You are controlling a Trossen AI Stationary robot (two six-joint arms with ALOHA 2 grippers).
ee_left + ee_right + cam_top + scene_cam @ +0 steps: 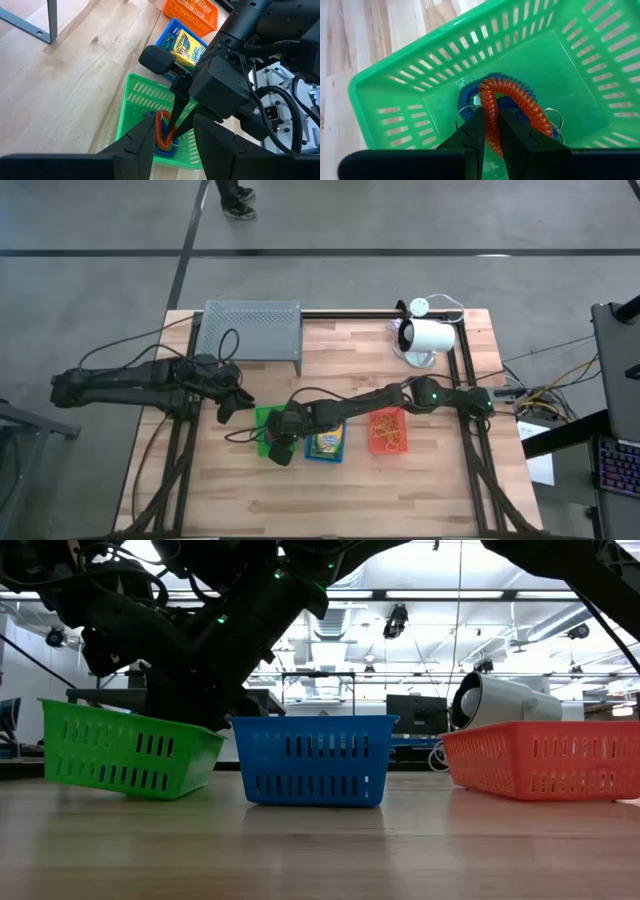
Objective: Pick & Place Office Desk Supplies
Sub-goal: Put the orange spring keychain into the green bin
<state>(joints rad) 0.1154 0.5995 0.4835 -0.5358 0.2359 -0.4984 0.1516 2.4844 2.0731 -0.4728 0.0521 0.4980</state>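
Red coil loop (pixel 496 100) pinched in right gripper (pixel 491 131), over green basket (pixel 410 97).

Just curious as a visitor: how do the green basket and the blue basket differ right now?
The green basket sits tilted, one end lifted; the blue basket stands flat. The green one holds coiled red and blue loops, the red one pinched by the right pincer; the blue one holds a crayon box. Both are slotted plastic.

A green basket (pixel 131 116) sits on a pale wooden worktop (pixel 65 90). The right claw (pixel 175 127) reaches down into it, its dark fingers pinched on a red coiled elastic loop (pixel 160 131) above a blue loop (pixel 165 148). Beside it, a blue basket (pixel 170 31) holds a yellow-green crayon box (pixel 186 46), then an orange basket (pixel 192 11). The left claw's fingers (pixel 142 145) frame the near edge.
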